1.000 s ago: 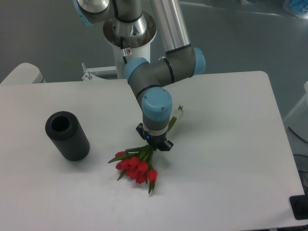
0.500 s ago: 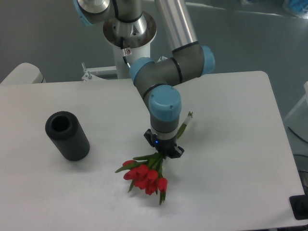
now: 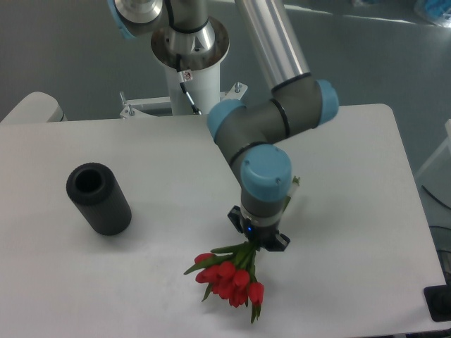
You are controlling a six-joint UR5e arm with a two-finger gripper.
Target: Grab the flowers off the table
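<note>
White, rounded-corner tabletop point(image 3: 366, 211) under everything, grey floor beyond.

Nearest the viewer, just below and forward of the gripper: bunch of red tulips with green stems and leaves point(image 3: 231, 279), heads fanned out toward the front edge of the table. Stems running up into the black two-finger gripper point(image 3: 258, 237), which sits directly over them, wrist pointed straight down. Jaws hidden under the blue-capped wrist; apparently clamped on the stems, though actual contact not visible. Pale stem ends poking out on the far side of the wrist, upper right. Whether the blossoms touch the tabletop or hang just clear of it: cannot tell from this angle.

Well off to the left of the gripper: black hollow cylinder point(image 3: 99, 198) standing upright on the table, well apart from the bunch.

Behind the gripper: grey-and-blue arm links rising to the silver column and base at the rear of the table.

Risks from here, as a judgement: thin, smooth stems sliding through the jaws if the grip is shallow; heavy heads swinging and levering the bunch out on a quick lift; too hard a squeeze crushing the stems.
</note>
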